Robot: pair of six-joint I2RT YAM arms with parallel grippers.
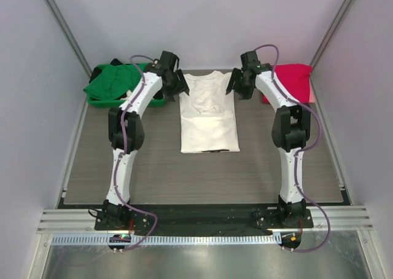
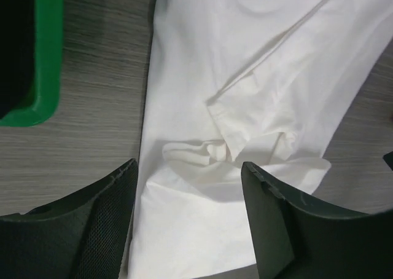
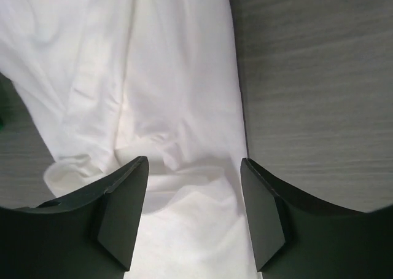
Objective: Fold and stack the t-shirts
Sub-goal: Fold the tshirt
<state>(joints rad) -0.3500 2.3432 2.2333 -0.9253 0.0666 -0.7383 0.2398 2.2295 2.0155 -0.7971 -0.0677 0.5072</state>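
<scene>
Two arms of mine reach out over the table (image 1: pixel 184 174) in near mirror image; each rises from its base at the near edge, bends at a raised elbow about halfway across, then leans inward toward the far end of the white t-shirt (image 1: pixel 209 116).

My left gripper (image 1: pixel 178 85) sits at the shirt's left shoulder edge and my right gripper (image 1: pixel 236 82) at its right shoulder edge; both wrists tip downward so the fingers point at the cloth.

Seen from my left wrist, the left gripper (image 2: pixel 189 167) has its jaws spread wide, with nothing pinched between them; the white t-shirt (image 2: pixel 245 58) lies below with a folded-in sleeve and a small bunch of wrinkles.

My right gripper (image 3: pixel 193 162) is likewise spread and holds nothing; the white t-shirt (image 3: pixel 153 76) fills the left of that view and bare table the right.

Whether either set of fingertips touches the fabric, I cannot tell.

The white shirt lies flat in the middle of the table as a narrow rectangle, collar at the far end and hem toward my bases.

A green t-shirt (image 1: pixel 113 82) is heaped in the green bin (image 1: pixel 156 101) at the far left; the bin's rim (image 2: pixel 49 45) shows beside my left fingers.

A pink-red t-shirt (image 1: pixel 295 79) sits folded at the far right, behind my right forearm.
</scene>
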